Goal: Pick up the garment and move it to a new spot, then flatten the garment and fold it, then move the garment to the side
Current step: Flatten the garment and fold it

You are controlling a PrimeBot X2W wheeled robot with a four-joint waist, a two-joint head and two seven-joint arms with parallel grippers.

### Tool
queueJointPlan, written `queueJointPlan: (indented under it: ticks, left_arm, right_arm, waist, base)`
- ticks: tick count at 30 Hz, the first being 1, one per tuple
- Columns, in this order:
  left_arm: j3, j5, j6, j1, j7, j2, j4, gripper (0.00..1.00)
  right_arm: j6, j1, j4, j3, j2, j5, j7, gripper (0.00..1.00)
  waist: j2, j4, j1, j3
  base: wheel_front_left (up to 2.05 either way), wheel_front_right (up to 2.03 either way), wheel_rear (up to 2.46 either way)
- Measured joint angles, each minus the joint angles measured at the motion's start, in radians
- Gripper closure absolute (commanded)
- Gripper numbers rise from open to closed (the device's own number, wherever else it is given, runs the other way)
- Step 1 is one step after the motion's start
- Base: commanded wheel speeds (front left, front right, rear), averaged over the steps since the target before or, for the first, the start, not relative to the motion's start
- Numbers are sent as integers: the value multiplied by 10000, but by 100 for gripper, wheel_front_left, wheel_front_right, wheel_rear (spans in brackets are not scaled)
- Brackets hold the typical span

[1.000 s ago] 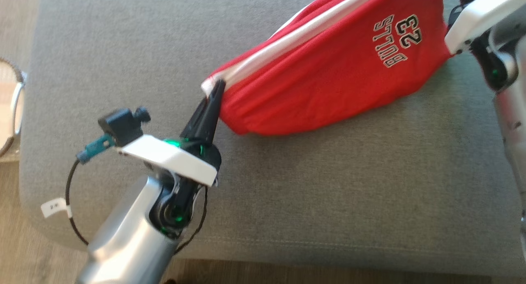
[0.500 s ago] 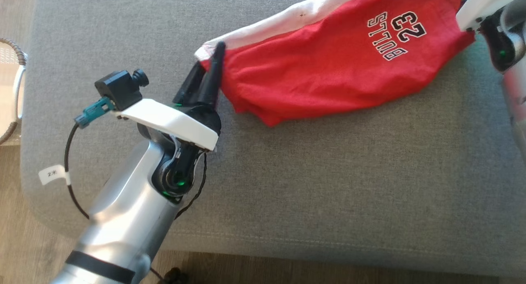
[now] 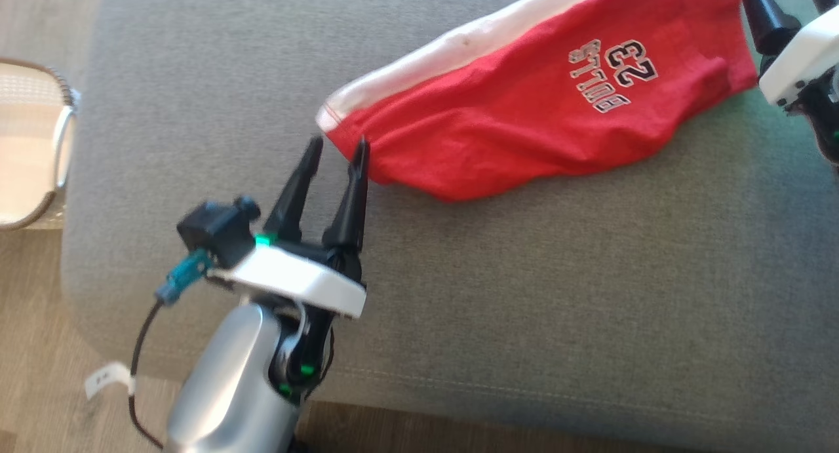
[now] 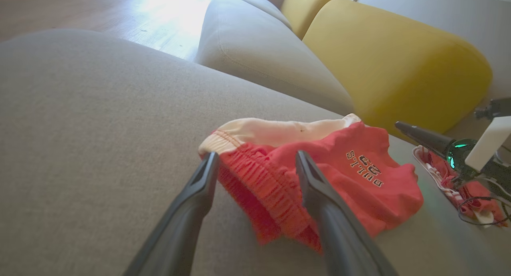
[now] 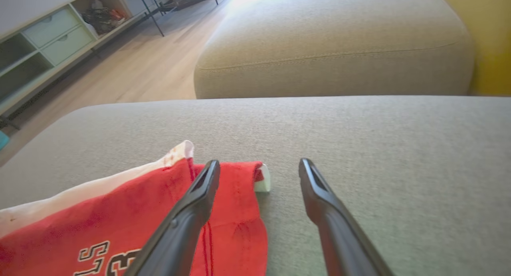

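The red shorts [image 3: 524, 132] lie slack and lightly rumpled on the grey cushion [image 3: 524, 309], toward its far side, stretched out slantwise. A white band runs along their far edge, and the print, upside down, reads BULLS 23.

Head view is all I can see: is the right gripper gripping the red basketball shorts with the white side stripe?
Observer: No. The right wrist view shows the right gripper open, one finger over the edge of the red shorts with the white side stripe, the other over the bare grey fabric sofa cushion.
Operator: Anything else lying near that arm?
Observer: Yes. The left wrist view shows a second red and white cloth on the cushion beside the right gripper.
Operator: What is beyond the shorts?
Observer: A rounded yellow backrest cushion, seen from the left wrist.
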Motion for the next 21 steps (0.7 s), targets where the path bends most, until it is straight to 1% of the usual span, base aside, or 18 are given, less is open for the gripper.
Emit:
queueJointPlan:
  ticks: [2, 6, 8, 10, 13, 15, 21]
  left_arm:
    - [42, 115, -90, 397, 0, -44, 2, 0]
    - [79, 359, -278, 453, 0, -73, -81, 0]
    - [86, 474, -360, 412, -2, -96, -67, 0]
    - [88, 472, -362, 412, -2, -105, -33, 0]
    - [59, 470, -368, 409, -2, -105, 130, 0]
    - [-13, 466, -453, 398, 0, -107, 228, 0]
    - [-510, 353, -527, 12, 0, -115, 362, 0]
  right_arm:
    - [0, 127, -380, 244, -169, 422, 199, 0]
    - [0, 337, -1218, 1149, -192, 1120, 665, 0]
    - [0, 335, -1361, 1768, -301, 1202, 794, 0]
    - [0, 271, -1340, 2171, -416, 1106, 794, 0]
    - [0, -4, -1026, 2771, -453, 732, 863, 0]
    - [0, -390, -696, 3039, -437, 723, 1005, 0]
    - [0, -1794, 529, 3501, -422, 784, 1695, 0]
  waist:
    - [0, 155, 0, -75]
    - [0, 255, 0, -221]
    - [0, 200, 0, -268]
    - [0, 161, 0, -270]
    - [0, 179, 0, -240]
    - [0, 259, 0, -213]
    - [0, 686, 0, -70]
  base:
    - [0, 0, 0]
    - [0, 0, 0]
    - [0, 0, 0]
    - [0, 0, 0]
    - [0, 0, 0]
    - [0, 0, 0]
    - [0, 0, 0]
